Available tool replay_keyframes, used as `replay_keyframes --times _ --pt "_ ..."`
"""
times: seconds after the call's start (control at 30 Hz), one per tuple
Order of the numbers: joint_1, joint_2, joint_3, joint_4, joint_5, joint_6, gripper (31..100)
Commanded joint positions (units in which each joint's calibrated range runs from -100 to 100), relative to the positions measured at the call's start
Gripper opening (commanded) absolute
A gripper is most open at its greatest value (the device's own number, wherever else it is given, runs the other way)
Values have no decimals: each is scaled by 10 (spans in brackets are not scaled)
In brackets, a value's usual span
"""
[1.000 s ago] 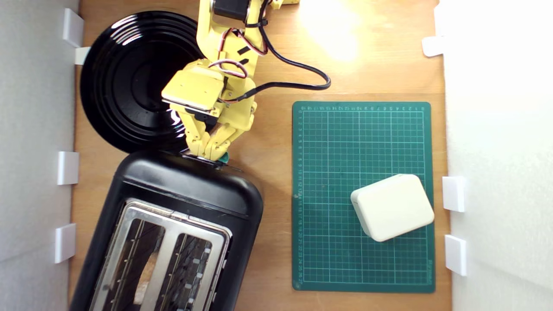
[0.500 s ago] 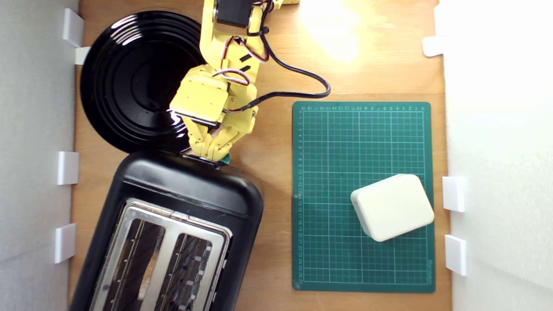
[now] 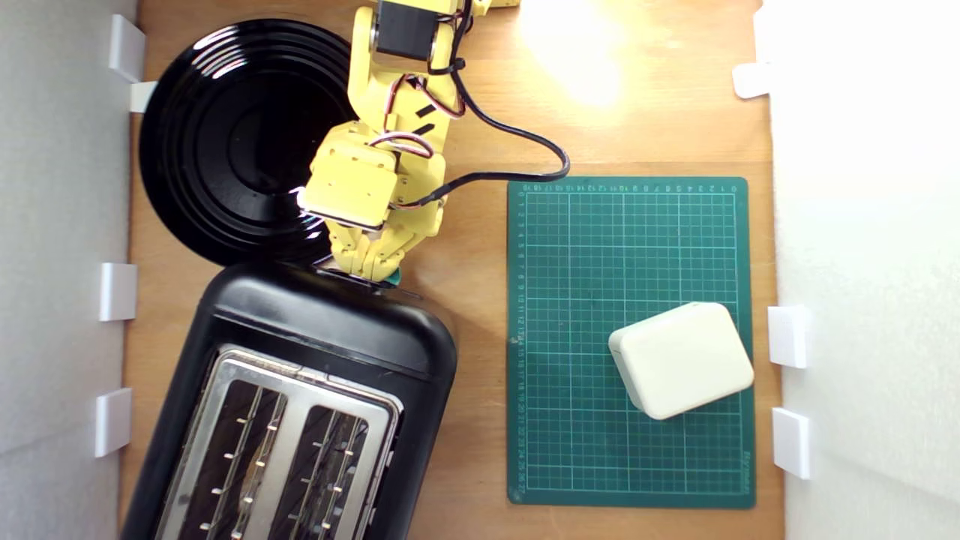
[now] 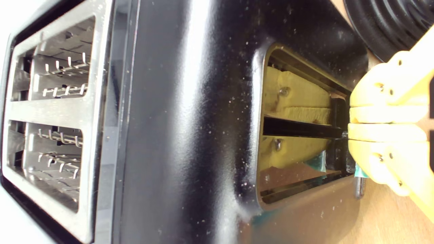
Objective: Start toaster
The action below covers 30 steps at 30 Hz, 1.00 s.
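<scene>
The toaster [image 3: 330, 330] is glossy black with a silver top; the plate [image 3: 225, 135] is black with ribbed rings; the mat [image 3: 630, 247] is green with a pale grid; the tool [image 3: 373, 271] is yellow; the worktop [image 3: 480, 97] is brown wood.

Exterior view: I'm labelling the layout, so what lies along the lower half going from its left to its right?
White wall clips → black toaster → green cutting mat → cream box lying on that mat → white clips on the exterior view's right.
</scene>
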Motion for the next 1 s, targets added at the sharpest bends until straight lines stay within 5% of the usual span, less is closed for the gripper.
replay_keyframes --times 0.0,0.97 --pt "-12 80 34 -1 -43 1 313" --pt "-32 10 125 -9 -113 1 313"
